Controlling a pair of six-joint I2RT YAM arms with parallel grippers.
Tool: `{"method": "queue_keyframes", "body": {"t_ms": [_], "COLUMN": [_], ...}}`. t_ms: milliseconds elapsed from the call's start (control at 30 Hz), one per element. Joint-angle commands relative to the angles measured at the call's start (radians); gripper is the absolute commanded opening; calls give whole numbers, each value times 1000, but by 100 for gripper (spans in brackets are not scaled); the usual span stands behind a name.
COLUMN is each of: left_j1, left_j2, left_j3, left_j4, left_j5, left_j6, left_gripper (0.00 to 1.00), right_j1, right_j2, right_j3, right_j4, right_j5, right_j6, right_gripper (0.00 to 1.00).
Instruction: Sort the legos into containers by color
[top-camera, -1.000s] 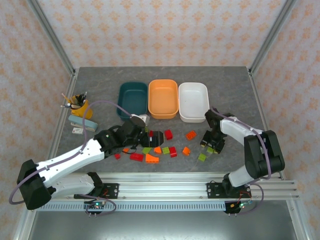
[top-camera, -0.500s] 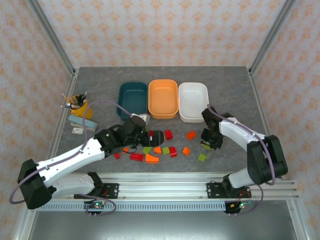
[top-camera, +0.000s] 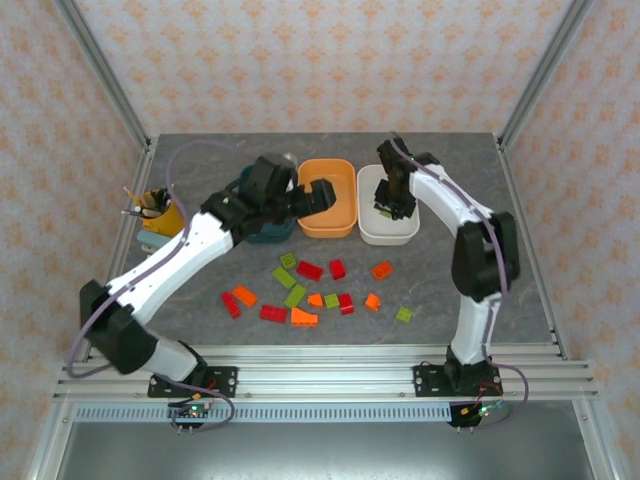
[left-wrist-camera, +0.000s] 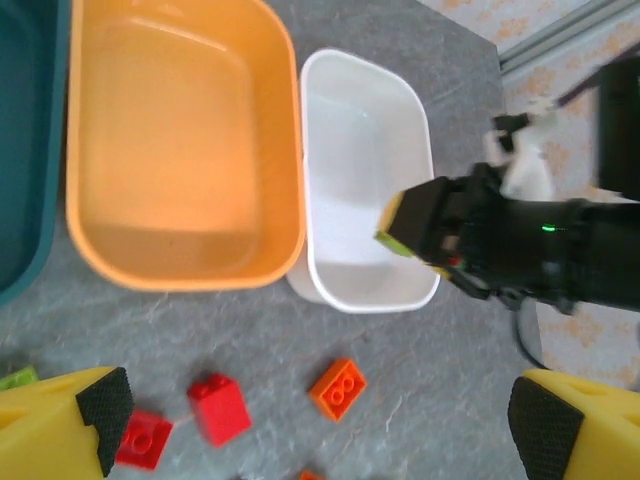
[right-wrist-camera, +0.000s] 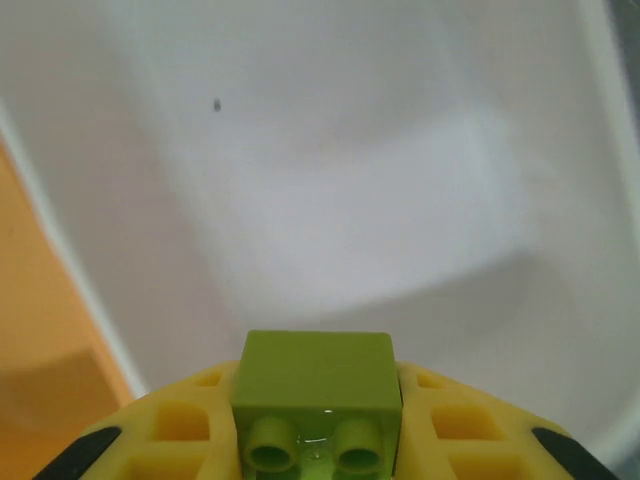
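Observation:
My right gripper (top-camera: 389, 204) hangs over the white tub (top-camera: 390, 237), shut on a lime green lego (right-wrist-camera: 316, 385) squeezed between its yellow fingers. The white tub's floor (right-wrist-camera: 350, 150) is bare below it. My left gripper (top-camera: 318, 196) hovers open over the near edge of the orange tub (top-camera: 341, 231), nothing between its pads (left-wrist-camera: 100, 410). Under it lie an orange lego (left-wrist-camera: 338, 387) and a red lego (left-wrist-camera: 220, 405). The dark teal tub (top-camera: 258, 180) is partly hidden by the left arm. Several red, orange and green legos (top-camera: 309, 270) lie scattered on the table nearer the arm bases.
A yellow cup of pencils (top-camera: 155, 210) and a small pale blue item (top-camera: 166, 246) stand at the left. The three tubs sit side by side at the back. The grey table's right edge (top-camera: 520, 230) lies well beyond the white tub.
The right gripper closed on a green lego by the pile and carried it up over the white tub. The left arm swung from the pile to the orange tub, still open.

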Motion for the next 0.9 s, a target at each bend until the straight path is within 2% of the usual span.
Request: {"method": "queue_keyframes", "body": {"t_ms": [0,100,200,333,400,600,733,867], "left_j1": [17,19,19,22,22,34,64,95], "left_j2": [95,202,274,303,292,181,8,-179], "left_j3": [170,324,416,458,454,369,117,-165], "left_j4": [-83,-143,-189,-217,-224,-364,-443,-504], "left_j5": [43,50,46,31,21,-95,-157,-187], "left_j6": [56,89,104,103,101,49,-59,-152], "left_gripper": [99,99,99,99,99,98,98,96], "right_j1": [-30,-44,-54,-53,-47,6,99,240], "right_j2": [152,280,355,367,335,115,-144,-406], "right_j3": [160,294,381,433,431,310,59,-247], "right_j4": [-89,-144,-180,-204,-203,-168,-25,206], "right_j5": [13,0,-5,-12,-11,40,57,-60], "right_j6": [-32,-36,-32,-35,-42,-66,-105,-193], "right_gripper": [31,33,41,55,59,60,60,62]}}
